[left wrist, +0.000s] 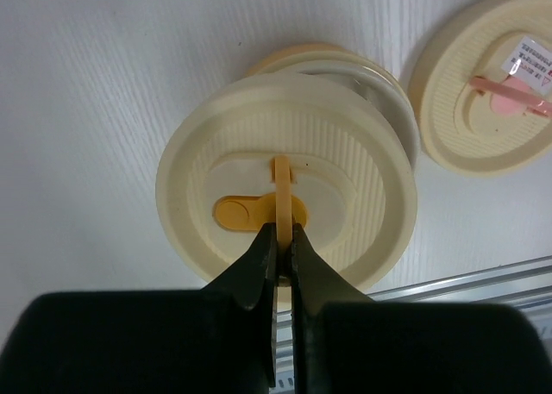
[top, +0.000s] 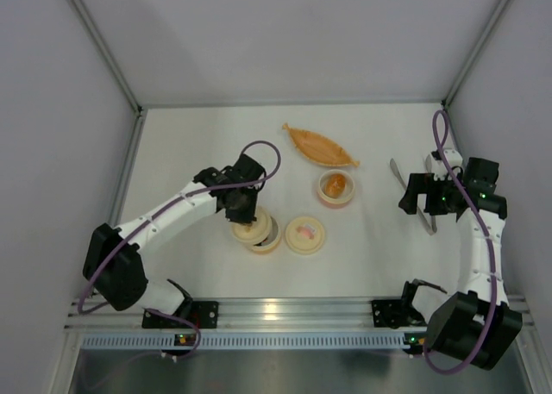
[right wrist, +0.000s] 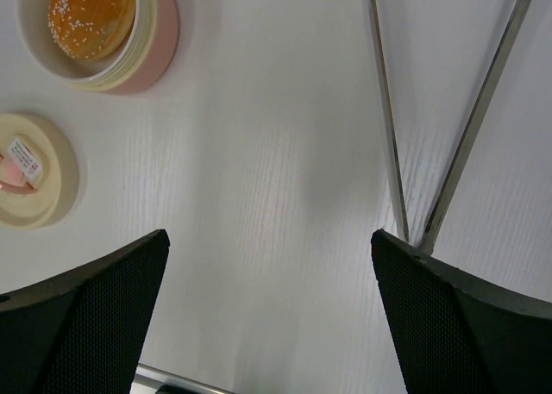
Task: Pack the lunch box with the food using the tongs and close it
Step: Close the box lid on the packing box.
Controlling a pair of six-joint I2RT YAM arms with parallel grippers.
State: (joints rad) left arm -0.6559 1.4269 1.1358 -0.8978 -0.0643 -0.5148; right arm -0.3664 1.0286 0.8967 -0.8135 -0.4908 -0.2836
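The orange-brown lump (right wrist: 90,15), speckled with pale seeds, is seen sitting in an open cream bowl (right wrist: 145,32) with a pink base; the yellow-motif lid (left wrist: 285,187), round and cream, is held pinched by its upright strap in the left gripper (left wrist: 283,234) and is set askew over a second cream tub (left wrist: 379,88), whose rim is left showing at one side; the pink-motif lid (left wrist: 483,92) is laid flat just beside it; the tongs (right wrist: 474,109), grey, slender and V-shaped, are laid flat well apart from the bowl, arms spread.
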